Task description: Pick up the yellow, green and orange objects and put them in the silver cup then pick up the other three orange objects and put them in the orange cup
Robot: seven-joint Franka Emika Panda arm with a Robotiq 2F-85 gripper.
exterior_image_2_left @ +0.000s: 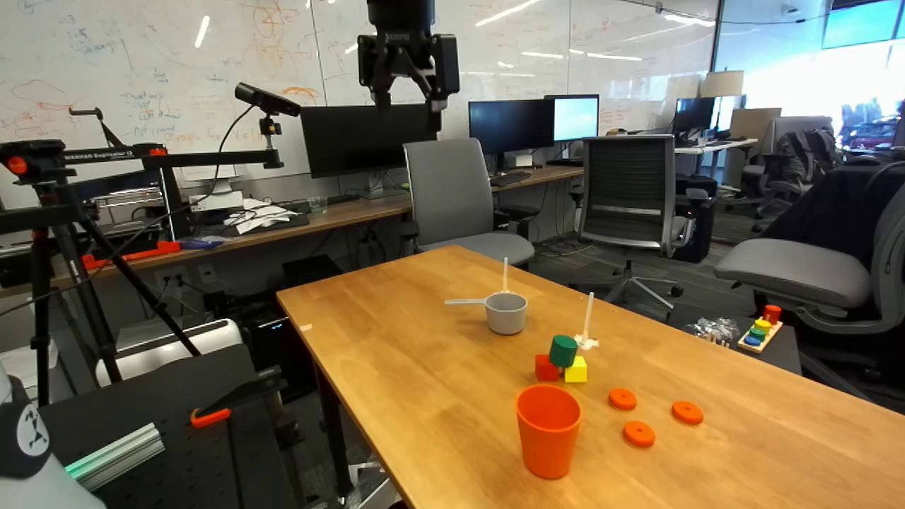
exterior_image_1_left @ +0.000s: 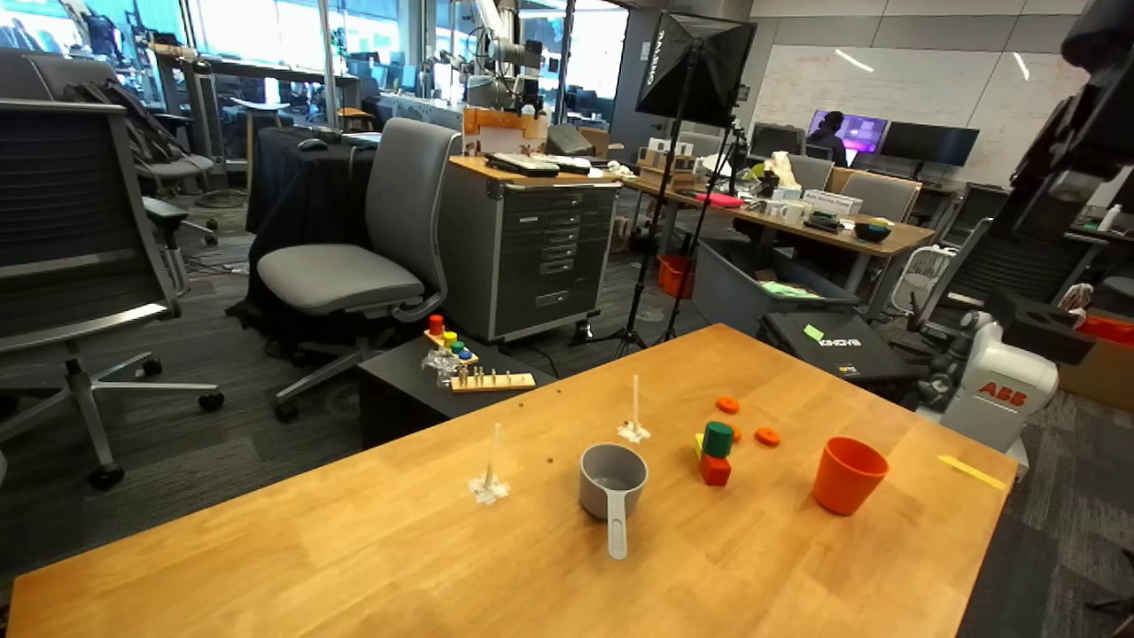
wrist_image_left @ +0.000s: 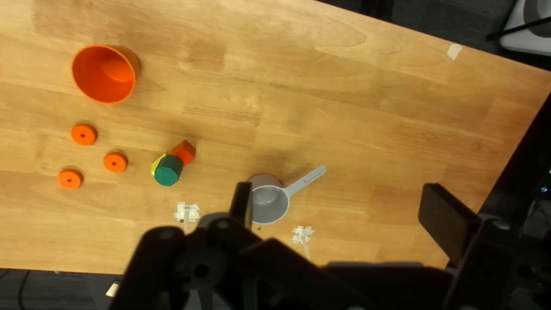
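An exterior view shows the yellow block (exterior_image_2_left: 576, 370) plainly; wrist view, barely.

Gripper (wrist_image_left: 338, 206) spread wide, grey cup (wrist_image_left: 271, 203) partly behind it, orange cup (wrist_image_left: 105, 75), three orange discs (wrist_image_left: 115, 162), clustered blocks (wrist_image_left: 170, 168)

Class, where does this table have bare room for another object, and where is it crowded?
In the wrist view, broad bare table lies between the grey cup, the orange cup and the pale edge tape; in an exterior view, more spreads left of the left-hand white peg. Crowded: green block, red block and yellow block bunch together, three orange discs nearby.
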